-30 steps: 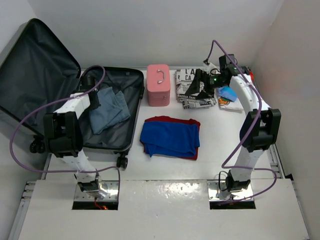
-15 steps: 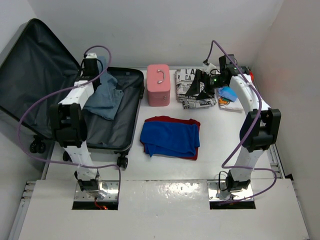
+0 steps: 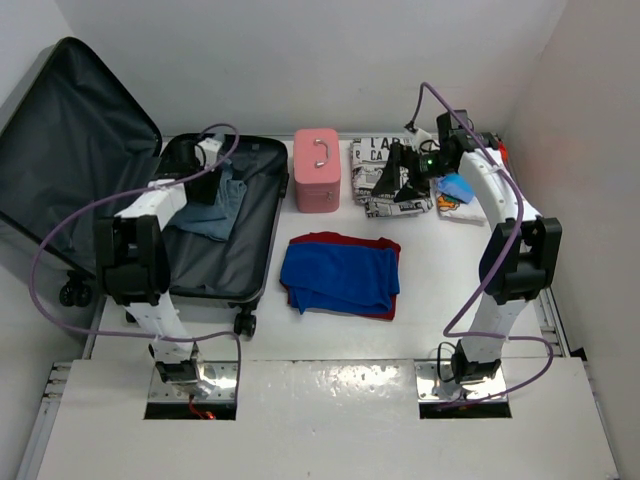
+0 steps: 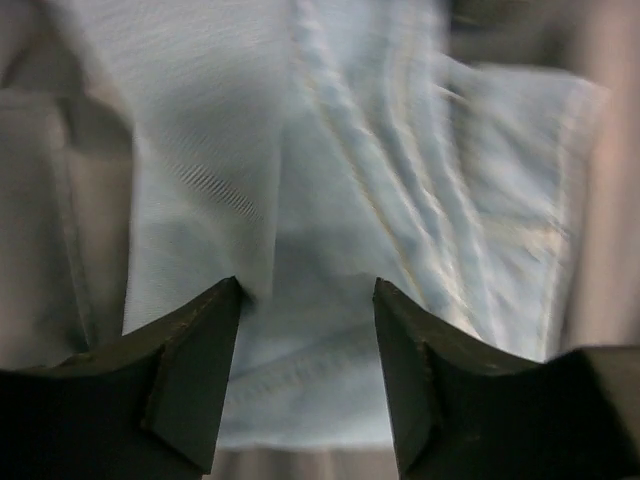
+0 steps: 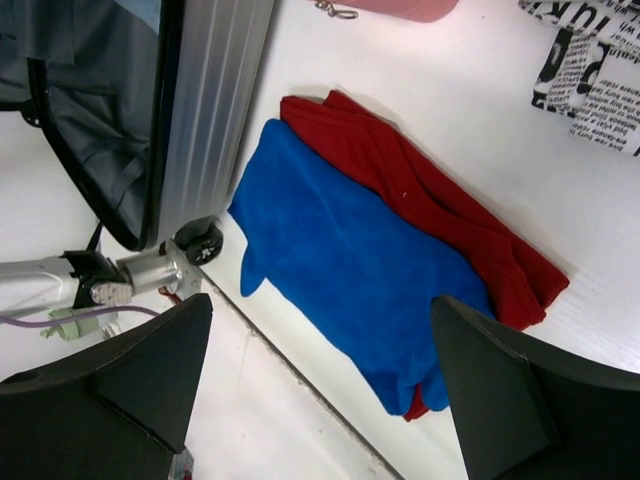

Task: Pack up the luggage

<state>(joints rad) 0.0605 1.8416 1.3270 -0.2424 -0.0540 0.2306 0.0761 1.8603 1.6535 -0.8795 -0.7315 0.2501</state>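
Left claw (image 4: 306, 288) shifted over luggage (image 3: 225, 265), parted above pale blue denim (image 3: 212, 218) inside, right claw (image 5: 320, 305) wide, empty

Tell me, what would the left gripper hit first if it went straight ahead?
Most likely the pale blue garment in the luggage; it fills the view between the spread fingers of the left gripper.

The left arm (image 3: 130, 250) and the right arm (image 3: 515, 250) both reach forward with elbows raised, the left gripper (image 4: 307, 295) with its dark fingers (image 4: 190, 350) parted at the tips, the right gripper (image 5: 318, 310) spread much wider.
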